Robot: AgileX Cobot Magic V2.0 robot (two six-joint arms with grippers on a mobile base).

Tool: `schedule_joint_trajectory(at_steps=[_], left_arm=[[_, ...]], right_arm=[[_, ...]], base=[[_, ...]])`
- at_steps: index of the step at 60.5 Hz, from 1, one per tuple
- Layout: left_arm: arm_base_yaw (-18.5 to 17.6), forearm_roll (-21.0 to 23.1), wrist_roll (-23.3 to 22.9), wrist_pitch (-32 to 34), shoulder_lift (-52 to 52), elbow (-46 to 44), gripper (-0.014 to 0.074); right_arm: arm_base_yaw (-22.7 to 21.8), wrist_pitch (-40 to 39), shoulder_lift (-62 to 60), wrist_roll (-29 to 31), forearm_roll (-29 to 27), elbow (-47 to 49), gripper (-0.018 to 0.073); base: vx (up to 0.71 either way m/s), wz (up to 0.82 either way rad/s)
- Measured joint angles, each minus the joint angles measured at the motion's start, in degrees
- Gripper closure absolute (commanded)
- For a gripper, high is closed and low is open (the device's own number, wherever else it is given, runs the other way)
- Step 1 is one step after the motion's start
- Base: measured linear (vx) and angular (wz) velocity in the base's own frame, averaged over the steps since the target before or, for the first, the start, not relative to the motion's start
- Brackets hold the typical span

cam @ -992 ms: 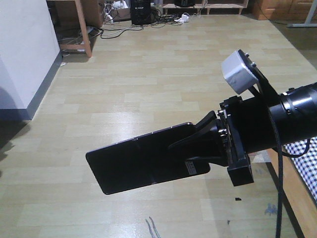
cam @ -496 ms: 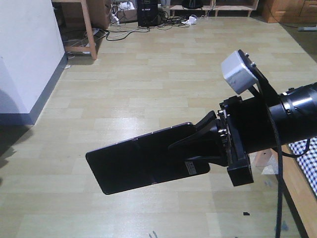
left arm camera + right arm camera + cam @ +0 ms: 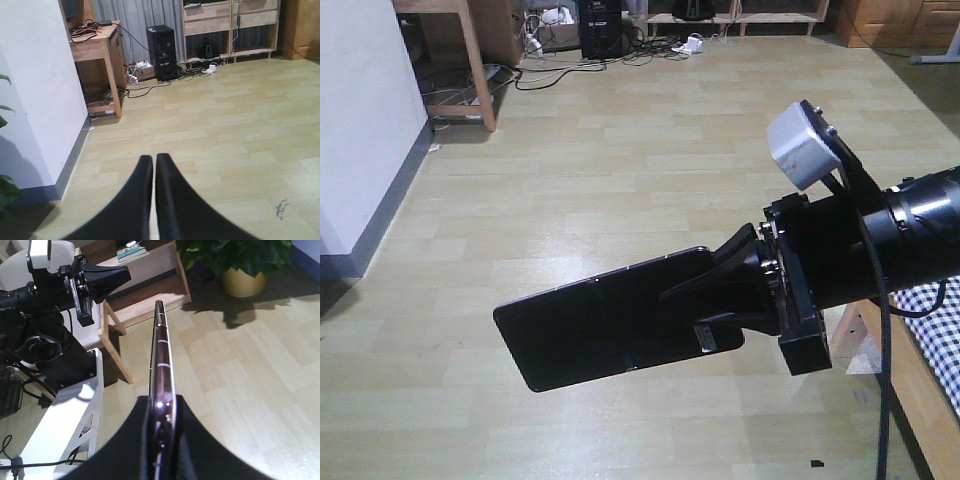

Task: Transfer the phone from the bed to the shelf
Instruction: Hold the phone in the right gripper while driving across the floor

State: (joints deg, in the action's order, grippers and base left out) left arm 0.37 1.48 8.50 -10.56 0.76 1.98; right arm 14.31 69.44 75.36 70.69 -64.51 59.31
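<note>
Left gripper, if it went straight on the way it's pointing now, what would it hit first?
Nothing close: the left gripper, shut and empty, points out over bare floor. Far off, roughly in line, stands the black computer tower. If it tilts down, it likely meets floor first; depth is unclear.

place: bedroom-like room | cues: bed (image 3: 945, 340), laminate floor (image 3: 620, 150), potted plant (image 3: 240, 260), wooden desk (image 3: 97, 45)

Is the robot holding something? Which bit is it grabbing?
The right gripper has jaws shut on the phone at its sticker end; the left gripper holds nothing.
</note>
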Motion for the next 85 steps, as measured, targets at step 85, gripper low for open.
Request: schedule_joint_trajectory(at_steps=[85], left_arm=[[0.0,0.0,0.0,0.0,0.0,0.0,0.0595]], right_arm=[[0.0,0.0,0.0,0.0,0.0,0.0,0.0561]], base=[[0.26,-0.06]])
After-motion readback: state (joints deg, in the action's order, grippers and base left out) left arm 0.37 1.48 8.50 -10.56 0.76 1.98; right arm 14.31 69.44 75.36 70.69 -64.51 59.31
